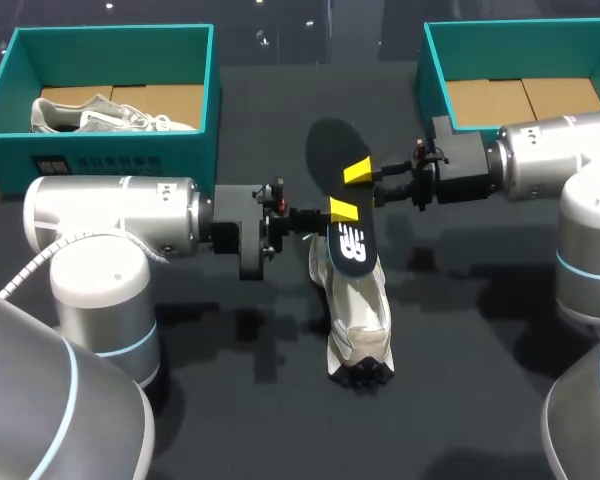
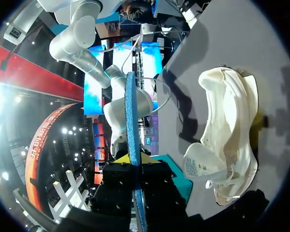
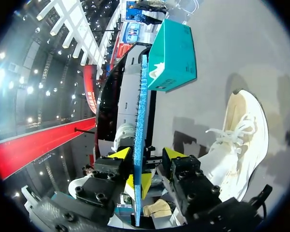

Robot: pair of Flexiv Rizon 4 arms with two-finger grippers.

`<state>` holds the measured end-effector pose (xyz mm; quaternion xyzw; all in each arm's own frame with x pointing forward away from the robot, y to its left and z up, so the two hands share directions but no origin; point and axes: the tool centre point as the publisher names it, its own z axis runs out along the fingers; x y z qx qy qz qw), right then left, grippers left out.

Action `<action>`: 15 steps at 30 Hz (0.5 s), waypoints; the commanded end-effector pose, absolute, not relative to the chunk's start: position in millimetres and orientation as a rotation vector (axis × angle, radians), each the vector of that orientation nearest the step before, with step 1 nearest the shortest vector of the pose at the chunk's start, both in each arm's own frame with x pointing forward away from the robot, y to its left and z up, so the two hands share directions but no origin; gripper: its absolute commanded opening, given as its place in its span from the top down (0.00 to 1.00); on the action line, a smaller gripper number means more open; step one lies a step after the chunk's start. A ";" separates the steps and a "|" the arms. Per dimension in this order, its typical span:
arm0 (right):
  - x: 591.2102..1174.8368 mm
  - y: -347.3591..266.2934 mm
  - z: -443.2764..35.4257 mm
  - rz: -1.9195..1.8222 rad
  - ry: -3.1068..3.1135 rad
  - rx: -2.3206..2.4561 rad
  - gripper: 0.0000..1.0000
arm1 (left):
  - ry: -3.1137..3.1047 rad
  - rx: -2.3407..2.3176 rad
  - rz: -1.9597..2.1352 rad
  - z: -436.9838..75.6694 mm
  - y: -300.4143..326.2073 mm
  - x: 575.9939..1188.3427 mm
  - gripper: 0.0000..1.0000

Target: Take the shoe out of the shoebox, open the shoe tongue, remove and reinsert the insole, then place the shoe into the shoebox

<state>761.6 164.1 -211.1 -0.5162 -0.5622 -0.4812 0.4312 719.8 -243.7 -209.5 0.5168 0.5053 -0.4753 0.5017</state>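
Head view: my left tool [image 1: 342, 210] and right tool [image 1: 358, 171] meet at the dark insole [image 1: 342, 150], held above the shoe [image 1: 358, 310].
The wrist views show grips: left clenched on the insole, right's fingers [image 3: 120, 152] spread around it. The shoe sits on the dark tabletop [image 1: 480, 330], outside the left shoebox [image 1: 110, 160] and right shoebox [image 1: 435, 80].

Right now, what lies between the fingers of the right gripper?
The insole stands edge-on between the fingers of the right gripper, as the right wrist view shows. The left gripper is shut on the same insole.
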 end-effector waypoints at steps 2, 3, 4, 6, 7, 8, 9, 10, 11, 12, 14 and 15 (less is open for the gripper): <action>761.1 166.9 -211.9 -1.192 -1.403 -1.286 0.69 | 1.222 1.258 -1.136 -211.4 -244.8 719.8 1.00; 760.7 167.1 -211.8 -1.191 -1.403 -1.286 0.71 | 1.222 1.259 -1.134 -211.9 -245.0 720.1 1.00; 760.3 167.2 -211.7 -1.191 -1.402 -1.286 0.72 | 1.222 1.262 -1.126 -212.4 -245.1 720.5 1.00; 759.3 167.6 -211.8 -1.190 -1.401 -1.285 0.73 | 1.222 1.265 -1.121 -214.0 -245.4 721.4 1.00; 758.8 167.8 -211.9 -1.191 -1.400 -1.284 0.74 | 1.223 1.267 -1.117 -214.7 -245.6 721.9 1.00; 758.4 168.1 -211.9 -1.191 -1.399 -1.283 0.76 | 1.223 1.270 -1.112 -215.4 -245.7 722.3 1.00; 757.9 168.5 -211.9 -1.192 -1.399 -1.282 0.79 | 1.223 1.271 -1.111 -215.9 -245.9 722.6 1.00; 757.6 168.7 -211.9 -1.193 -1.399 -1.281 0.81 | 1.224 1.272 -1.110 -216.5 -246.1 722.9 1.00; 757.4 169.0 -211.8 -1.193 -1.399 -1.280 0.84 | 1.225 1.273 -1.107 -217.1 -246.4 723.2 1.00; 757.1 169.3 -211.6 -1.195 -1.399 -1.278 0.87 | 1.227 1.274 -1.106 -217.8 -246.7 723.4 1.00; 756.9 169.8 -211.3 -1.196 -1.401 -1.274 0.91 | 1.229 1.277 -1.103 -219.0 -247.4 723.5 1.00; 756.8 170.0 -211.2 -1.198 -1.404 -1.270 0.91 | 1.230 1.278 -1.103 -219.4 -247.7 723.2 1.00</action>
